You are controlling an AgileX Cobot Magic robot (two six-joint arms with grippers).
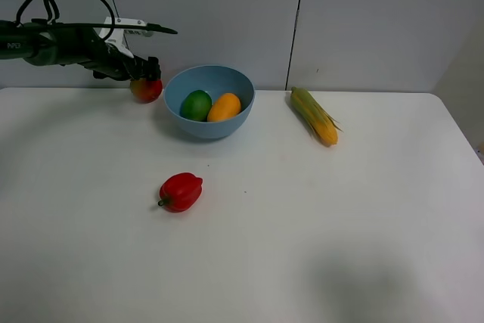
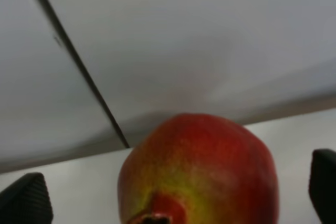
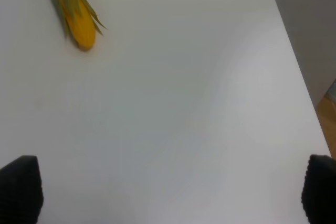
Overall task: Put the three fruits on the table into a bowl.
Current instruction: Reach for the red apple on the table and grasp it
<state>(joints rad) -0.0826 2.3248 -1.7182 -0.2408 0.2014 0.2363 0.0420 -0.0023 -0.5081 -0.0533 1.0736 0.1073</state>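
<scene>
The light-blue bowl (image 1: 209, 101) stands at the back of the white table (image 1: 302, 225). The green lime-like fruit (image 1: 196, 105) and the orange-yellow mango (image 1: 224, 107) lie inside it. The red-yellow pomegranate (image 1: 146, 90) sits on the table just left of the bowl, near the wall. My left gripper (image 1: 144, 73) is over it. In the left wrist view the pomegranate (image 2: 199, 166) lies between the open fingers (image 2: 23, 200) with gaps on both sides, its crown facing the camera. My right gripper (image 3: 168, 190) is open and empty above bare table; it is out of the exterior high view.
A red bell pepper (image 1: 181, 191) lies in front of the bowl at mid-left. A corn cob with green husk (image 1: 314, 116) lies right of the bowl and also shows in the right wrist view (image 3: 73, 11). The wall runs close behind the bowl.
</scene>
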